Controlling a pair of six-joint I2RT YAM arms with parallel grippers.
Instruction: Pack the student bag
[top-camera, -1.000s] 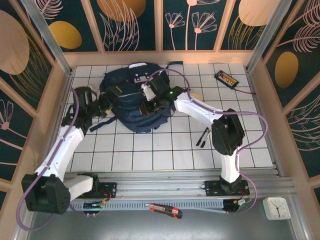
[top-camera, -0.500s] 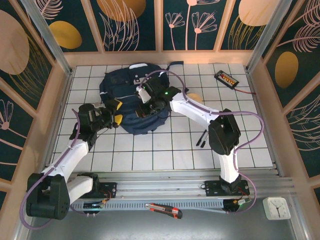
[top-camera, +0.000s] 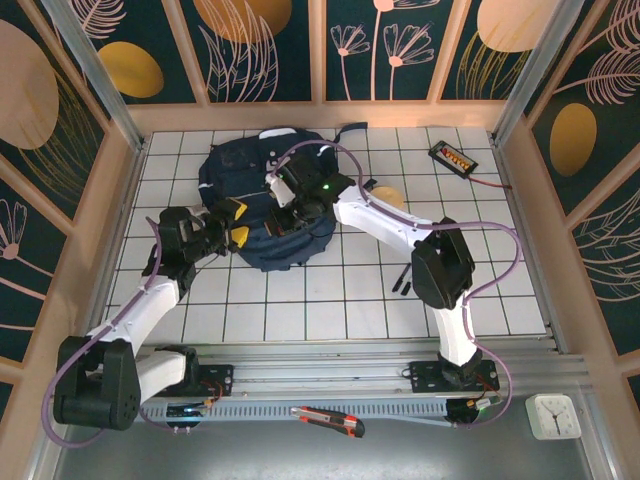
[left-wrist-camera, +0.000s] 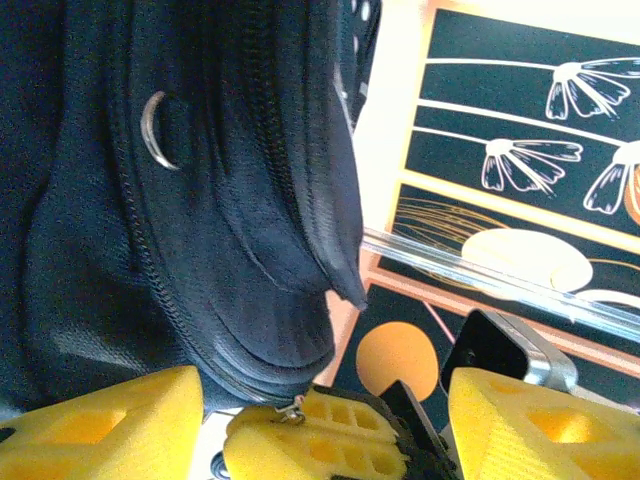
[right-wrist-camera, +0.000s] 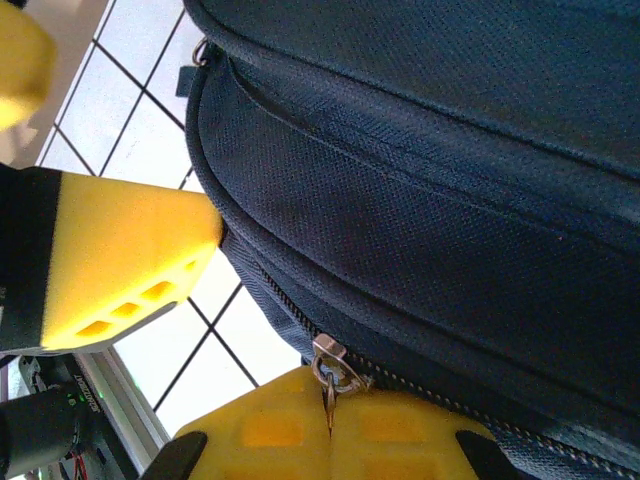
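At the back of the white tiled table, left of centre and near the rear wall, the student bag lies flat, a dark navy fabric backpack with black zips and a pale patch on top. The right gripper reaches across the bag from the right. Seen from its wrist, its two yellow fingers are pressed together at the bag's lower edge, with the metal zip pull pinched in the seam between them. The left gripper meets the bag's near left edge from the left side. Its jaws stand apart and clamp nothing. In the left wrist view, its yellow fingers sit either side of the right gripper's closed tips, with the zip line of the bag just above them. One of these left fingers also appears in the right wrist view, just beside the bag's side seam over the tiles. Two dark pens lie on the tiles near the right arm, well apart from the bag. A small black device with orange markings rests at the far right corner. A red and black utility knife lies in front of the arm bases, and a white clock sits at the near right.
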